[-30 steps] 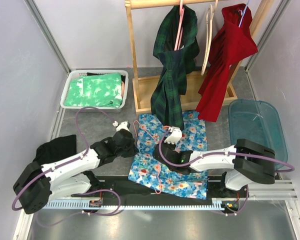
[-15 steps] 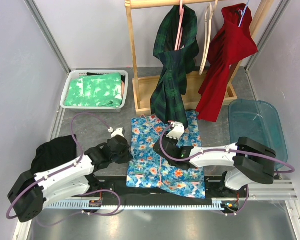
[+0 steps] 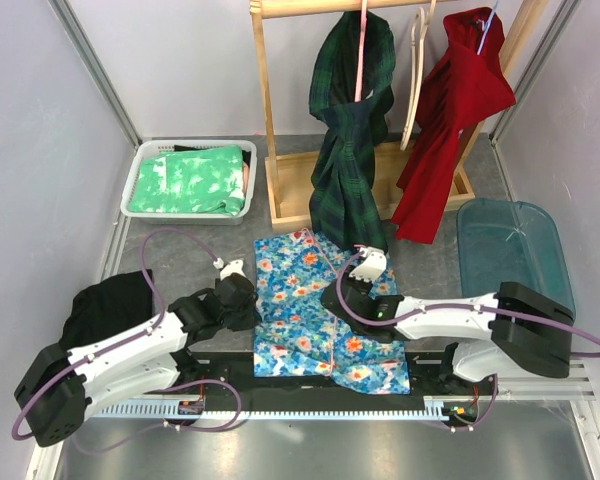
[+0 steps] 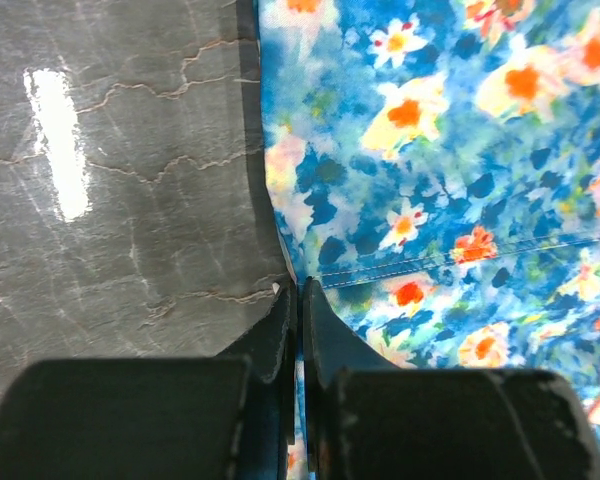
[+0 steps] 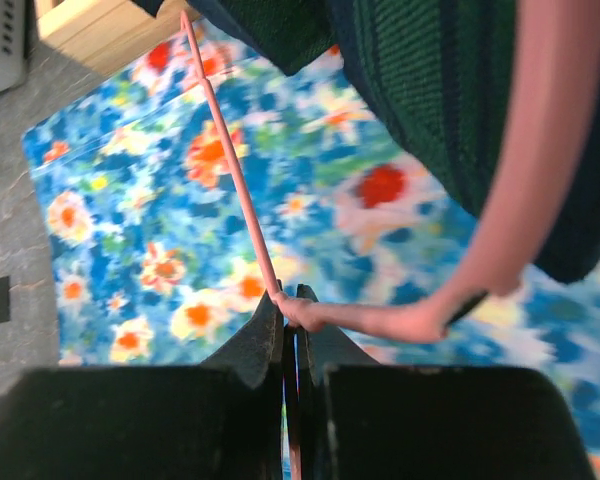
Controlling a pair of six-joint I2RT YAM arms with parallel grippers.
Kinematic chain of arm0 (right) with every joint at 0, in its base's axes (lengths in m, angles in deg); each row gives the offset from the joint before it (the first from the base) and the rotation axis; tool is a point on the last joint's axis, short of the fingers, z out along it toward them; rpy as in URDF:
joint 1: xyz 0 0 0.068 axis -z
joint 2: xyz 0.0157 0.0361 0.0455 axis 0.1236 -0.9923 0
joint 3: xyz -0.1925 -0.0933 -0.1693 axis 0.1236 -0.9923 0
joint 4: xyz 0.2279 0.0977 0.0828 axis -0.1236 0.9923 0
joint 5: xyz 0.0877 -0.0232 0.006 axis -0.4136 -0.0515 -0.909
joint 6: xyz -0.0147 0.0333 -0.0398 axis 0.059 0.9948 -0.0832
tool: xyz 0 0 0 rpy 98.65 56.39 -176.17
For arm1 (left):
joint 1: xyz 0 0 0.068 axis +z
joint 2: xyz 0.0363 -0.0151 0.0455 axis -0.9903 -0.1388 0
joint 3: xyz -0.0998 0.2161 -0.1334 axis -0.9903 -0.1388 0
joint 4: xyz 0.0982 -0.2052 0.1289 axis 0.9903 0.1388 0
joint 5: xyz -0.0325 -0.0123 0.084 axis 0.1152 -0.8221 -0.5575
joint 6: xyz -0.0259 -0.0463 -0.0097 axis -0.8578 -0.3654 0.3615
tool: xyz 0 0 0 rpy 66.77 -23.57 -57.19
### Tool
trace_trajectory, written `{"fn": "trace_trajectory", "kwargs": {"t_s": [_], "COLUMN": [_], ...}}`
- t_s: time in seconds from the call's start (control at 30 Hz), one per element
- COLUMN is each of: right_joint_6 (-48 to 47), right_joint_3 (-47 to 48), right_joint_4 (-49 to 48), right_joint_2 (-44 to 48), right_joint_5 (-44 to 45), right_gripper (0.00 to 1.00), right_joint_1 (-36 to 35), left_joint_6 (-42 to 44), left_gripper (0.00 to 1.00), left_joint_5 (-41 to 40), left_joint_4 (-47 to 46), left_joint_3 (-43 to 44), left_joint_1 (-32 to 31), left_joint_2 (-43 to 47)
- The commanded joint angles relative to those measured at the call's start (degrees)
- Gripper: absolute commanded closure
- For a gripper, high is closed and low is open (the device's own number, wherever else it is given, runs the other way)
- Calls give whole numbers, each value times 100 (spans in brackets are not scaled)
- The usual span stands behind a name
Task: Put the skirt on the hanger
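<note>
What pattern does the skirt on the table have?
The skirt is blue with orange, yellow and white flowers; clearest in the left wrist view.

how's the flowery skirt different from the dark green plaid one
The flowery skirt lies spread on the table; the plaid garment hangs from the rack. The flowery skirt is bright blue with orange blooms; the plaid garment is dark green. Both are soft cloth.

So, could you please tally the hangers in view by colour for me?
Pink: 2, the rack hanger and the held hanger in the right gripper, over the skirt
Cream: 1, the empty hanger
Blue: 1, the blue hanger
Total: 4
</note>
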Motion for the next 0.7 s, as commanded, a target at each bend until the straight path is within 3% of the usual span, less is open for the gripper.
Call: {"fn": "trace_trajectory", "kwargs": {"t_s": [0.0,0.5,0.57,0.6,0.67], "right_joint_6": [100,-497,-691,-778,-911], "right_joint_3": [-264,263,447,517,781], "right_joint_4": [750,961,1075,1127,1364], "right_joint_2": [362,555,626,687,740], "right_joint_5": [393,595,735,771,937], "right_gripper": [100,100,100,100,100], "right_joint_1": [51,-141,-238,-334,-440], "left_joint_6": [-6,21,21,29,21], "left_gripper": [98,97,81,62,46], "left_joint_5": [-239,-169,-142,-151,-177], "left_joint_4": [93,49,67,93,225], "left_joint_3": [201,166,183,210,324], "left_joint_1": [9,9,9,9,9], "left_joint_2": [-96,18,71,106,220]}}
